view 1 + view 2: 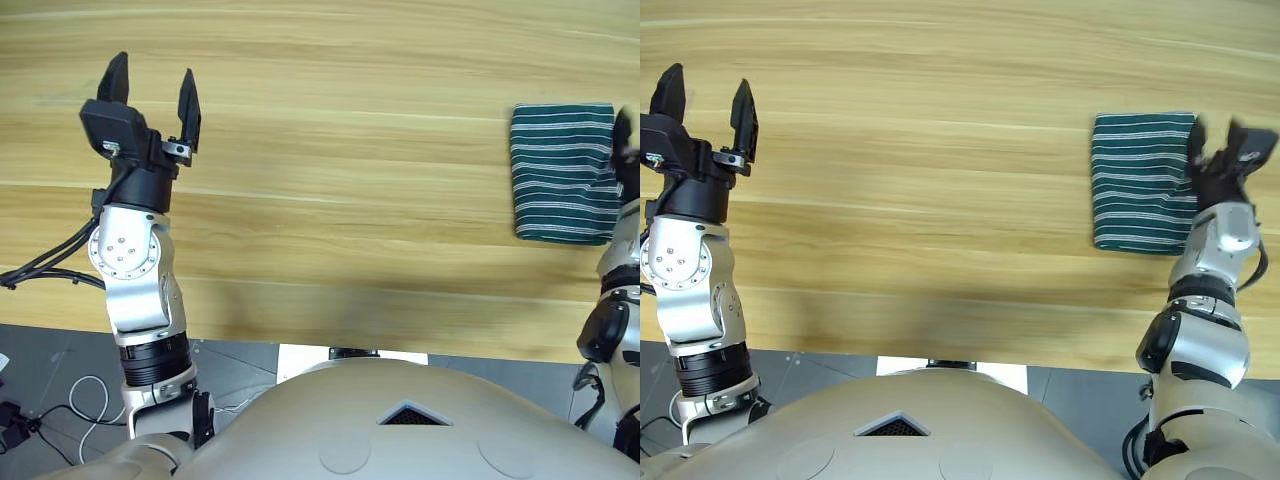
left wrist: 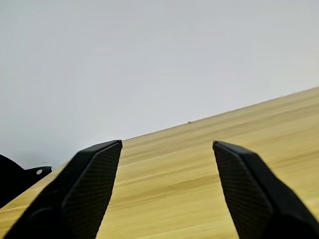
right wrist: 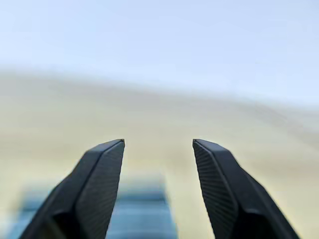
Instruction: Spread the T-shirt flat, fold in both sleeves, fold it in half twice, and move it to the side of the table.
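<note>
The left claw point(image 1: 152, 88) hangs over the left part of the table point(image 1: 350, 150), well in from the near edge. Its two fingers are spread wide with nothing between them, and only bare wood lies below. The middle of the table carries nothing that bears on the job.

The T-shirt point(image 1: 1140, 180), dark green with thin pale stripes, lies far over toward the table's right side, well in from the near edge. It is a compact, squared packet with a thick rounded fold along its near side. The right claw point(image 1: 1220, 150) sits at the packet's right edge. Its fingers are parted and grip nothing, and its wrist camera looks past them to a blur of green cloth below. I cannot tell whether the fingertips touch the fabric or hover just above it.

The spreading, the sleeve folds and both halvings look finished, so this is the last step, setting the packet aside. That seems done or nearly so.

If the packet must go further right, the right claw has to close on that edge through all the layers and slide it flat. Otherwise it should lift straight up so no layer is dragged open.
</note>
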Robot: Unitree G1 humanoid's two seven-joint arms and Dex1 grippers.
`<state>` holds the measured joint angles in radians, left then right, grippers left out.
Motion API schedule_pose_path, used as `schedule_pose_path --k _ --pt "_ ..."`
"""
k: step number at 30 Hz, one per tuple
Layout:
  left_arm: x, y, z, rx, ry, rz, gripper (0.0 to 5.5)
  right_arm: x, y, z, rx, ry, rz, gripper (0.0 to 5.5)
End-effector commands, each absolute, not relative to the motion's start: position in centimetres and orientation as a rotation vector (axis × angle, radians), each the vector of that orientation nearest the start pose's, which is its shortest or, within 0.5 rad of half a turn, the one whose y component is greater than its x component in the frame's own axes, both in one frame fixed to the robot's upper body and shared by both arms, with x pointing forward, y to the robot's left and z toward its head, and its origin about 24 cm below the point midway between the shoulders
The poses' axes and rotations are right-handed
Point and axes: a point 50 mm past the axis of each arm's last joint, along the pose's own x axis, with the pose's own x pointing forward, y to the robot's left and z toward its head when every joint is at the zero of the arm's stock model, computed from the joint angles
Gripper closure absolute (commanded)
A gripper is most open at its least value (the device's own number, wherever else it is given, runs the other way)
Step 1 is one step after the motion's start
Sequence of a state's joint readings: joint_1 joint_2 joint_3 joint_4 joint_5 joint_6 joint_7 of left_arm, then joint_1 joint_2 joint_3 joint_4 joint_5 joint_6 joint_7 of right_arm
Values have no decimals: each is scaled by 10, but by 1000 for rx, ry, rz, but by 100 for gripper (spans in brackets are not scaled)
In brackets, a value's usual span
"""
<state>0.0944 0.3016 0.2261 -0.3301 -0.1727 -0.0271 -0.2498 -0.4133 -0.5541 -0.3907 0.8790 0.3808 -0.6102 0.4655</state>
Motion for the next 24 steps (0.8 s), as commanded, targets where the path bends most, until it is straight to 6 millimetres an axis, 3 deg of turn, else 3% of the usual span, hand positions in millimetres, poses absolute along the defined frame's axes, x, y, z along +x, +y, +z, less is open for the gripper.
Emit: schedule_pose_path --k 1,3,6,8,13,24 --pt "228 218 138 145 -424 -44 212 279 -293 165 -164 -775 -14 297" --pt "236 207 130 124 -425 -7 212 284 -241 149 -81 -771 105 297" --pt "252 178 104 138 -350 -34 212 288 -172 87 78 -573 214 297" --pt "256 160 95 99 -340 -56 212 280 -150 70 92 -545 206 297" --pt "252 156 75 100 -326 -54 212 281 -170 61 115 -495 51 297" --pt "243 150 69 152 -409 -60 212 274 -163 52 -55 -471 0 297"
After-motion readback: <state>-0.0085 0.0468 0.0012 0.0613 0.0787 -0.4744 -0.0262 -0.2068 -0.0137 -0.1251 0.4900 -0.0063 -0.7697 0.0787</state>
